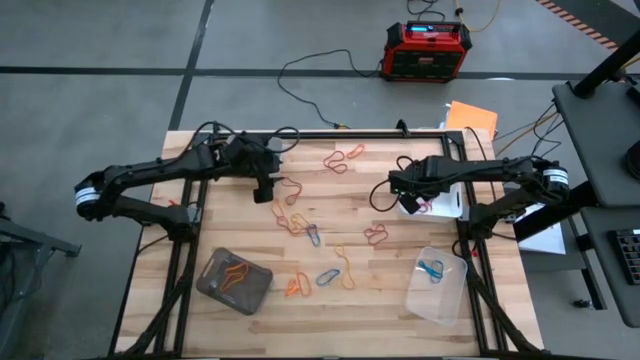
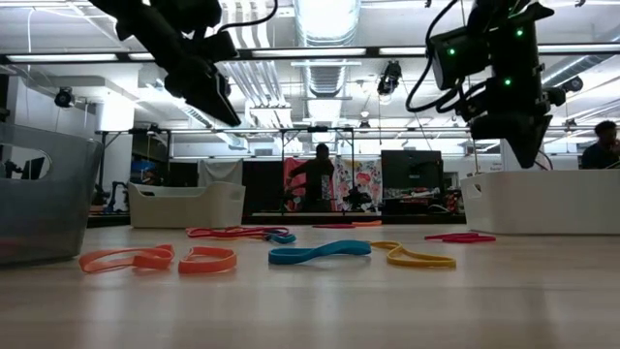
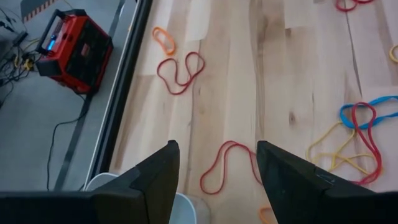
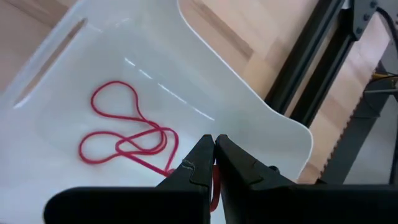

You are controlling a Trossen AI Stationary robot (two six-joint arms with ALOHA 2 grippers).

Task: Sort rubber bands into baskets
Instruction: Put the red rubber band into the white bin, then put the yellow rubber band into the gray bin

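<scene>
**Over the far table: two loose ends that could spoil the sort**

Above the white tub (image 1: 447, 200) at the right edge, the right gripper (image 4: 214, 163) hangs with its fingers pressed together, and a red band (image 4: 127, 140) lies coiled in the tub beneath them. One strand seems to run up to the fingertips; if it is pinched there, lifting away would likely drag the band back out over the rim

On the far left, the left gripper (image 3: 217, 171) hovers with fingers apart, straddling a red loop (image 3: 227, 165) on the table (image 1: 390, 300). That loop is thin and flat, so the fingers could close above it and come up with nothing. Tangled bands (image 3: 351, 134) in red, blue and yellow lie near it to the right, and a drift that way risks hooking several colours at once

More bands (image 1: 310, 232) are scattered mid-table; the grey tub (image 1: 233, 280) near left holds orange ones and the clear tub (image 1: 436, 283) near right a blue one
</scene>
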